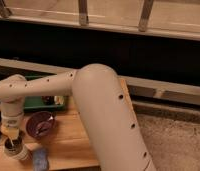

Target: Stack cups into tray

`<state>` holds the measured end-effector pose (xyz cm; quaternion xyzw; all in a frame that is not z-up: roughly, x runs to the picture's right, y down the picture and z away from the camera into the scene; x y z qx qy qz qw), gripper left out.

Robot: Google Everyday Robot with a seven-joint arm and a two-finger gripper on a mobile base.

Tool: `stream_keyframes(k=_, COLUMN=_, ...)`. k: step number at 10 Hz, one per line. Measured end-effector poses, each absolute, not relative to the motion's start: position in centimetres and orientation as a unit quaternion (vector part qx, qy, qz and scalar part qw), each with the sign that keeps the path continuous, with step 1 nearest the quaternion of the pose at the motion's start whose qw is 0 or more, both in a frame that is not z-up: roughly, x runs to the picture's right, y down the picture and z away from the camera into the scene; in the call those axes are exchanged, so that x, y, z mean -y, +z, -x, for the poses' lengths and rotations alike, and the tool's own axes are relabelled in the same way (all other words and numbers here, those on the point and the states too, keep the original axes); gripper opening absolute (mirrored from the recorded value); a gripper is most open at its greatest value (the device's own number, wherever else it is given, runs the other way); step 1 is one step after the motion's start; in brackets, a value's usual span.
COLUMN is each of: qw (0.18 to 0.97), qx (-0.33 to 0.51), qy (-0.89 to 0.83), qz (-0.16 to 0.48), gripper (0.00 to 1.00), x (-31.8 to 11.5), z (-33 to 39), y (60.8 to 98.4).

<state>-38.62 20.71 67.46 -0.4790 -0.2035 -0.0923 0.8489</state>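
Note:
A cream-white paper cup [16,150] stands upright on the wooden table near its front left corner, and its inside looks dark. My gripper [12,134] hangs down at a slant right over this cup, at or just inside its mouth. The green tray [37,104] lies at the back left of the table, and my forearm crosses in front of it and hides most of it. A couple of small items [57,100] sit in the tray. I cannot make out a separate metal cup.
A purple bowl [39,124] sits between the tray and the paper cup. A bluish object [41,158] lies at the table's front edge. My bulky arm [103,115] fills the middle. Speckled floor [173,142] lies to the right, with a dark wall and railing behind.

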Motion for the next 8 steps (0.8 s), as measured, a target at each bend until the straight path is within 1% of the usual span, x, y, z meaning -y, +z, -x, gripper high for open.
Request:
stream_keyframes(k=2, qw=0.844, qx=0.208, qy=-0.092, qz=0.486, gripper=0.61, x=-21.1, z=38.9, y=67.6)
stream_keyframes(k=4, qw=0.839, qx=0.210, qy=-0.093, qz=0.492, gripper=0.78, x=-21.6, z=39.1, y=67.6)
stream_keyframes(k=5, qw=0.838, qx=0.211, qy=-0.094, qz=0.495, gripper=0.80, x=-21.8, z=39.2, y=67.6)
stream_keyframes(k=8, qw=0.837, qx=0.211, qy=-0.092, qz=0.497, gripper=0.80, x=-22.0, z=38.9, y=67.7)
